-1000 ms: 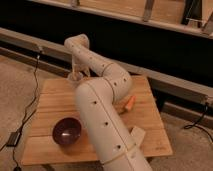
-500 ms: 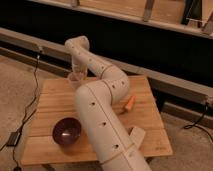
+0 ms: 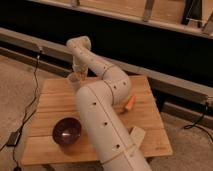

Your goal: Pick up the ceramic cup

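The ceramic cup [image 3: 74, 80] is small and pale beige. It is at the far left edge of the wooden table [image 3: 150, 125], and it looks slightly tilted. My white arm reaches from the bottom of the view across the table. My gripper [image 3: 79, 73] is right at the cup, just above and behind it. I cannot tell whether the cup rests on the table or is held.
A dark purple-brown bowl [image 3: 67, 131] sits at the front left of the table. An orange carrot-like piece [image 3: 129, 103] lies right of my arm, and a beige block [image 3: 136, 134] lies near the front right. A cable [image 3: 31, 100] runs over the floor on the left. A dark ledge [image 3: 165, 82] is behind.
The arm has shifted only slightly. The gripper stays at the cup by the far left edge, and the cup now shows a little lower and more to the left of it.
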Robot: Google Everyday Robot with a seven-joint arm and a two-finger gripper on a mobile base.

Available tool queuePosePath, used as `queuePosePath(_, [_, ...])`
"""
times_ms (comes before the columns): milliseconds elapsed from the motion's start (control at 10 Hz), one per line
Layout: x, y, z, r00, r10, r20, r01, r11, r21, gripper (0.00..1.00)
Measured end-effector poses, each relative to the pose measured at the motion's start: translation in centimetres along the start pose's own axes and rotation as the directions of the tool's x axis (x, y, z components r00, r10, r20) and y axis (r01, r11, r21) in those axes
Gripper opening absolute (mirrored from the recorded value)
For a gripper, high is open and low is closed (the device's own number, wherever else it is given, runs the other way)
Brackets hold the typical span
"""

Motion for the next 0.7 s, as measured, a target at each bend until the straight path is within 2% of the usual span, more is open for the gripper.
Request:
queuePosePath(400, [0.0,0.8,-3.2,1.000,0.002,0.015,-0.002,0.999,-0.045,0.00])
queuePosePath(700, [0.2,2.5,-6.1,0.999,-0.031,0.032,0.035,0.991,-0.128,0.00])
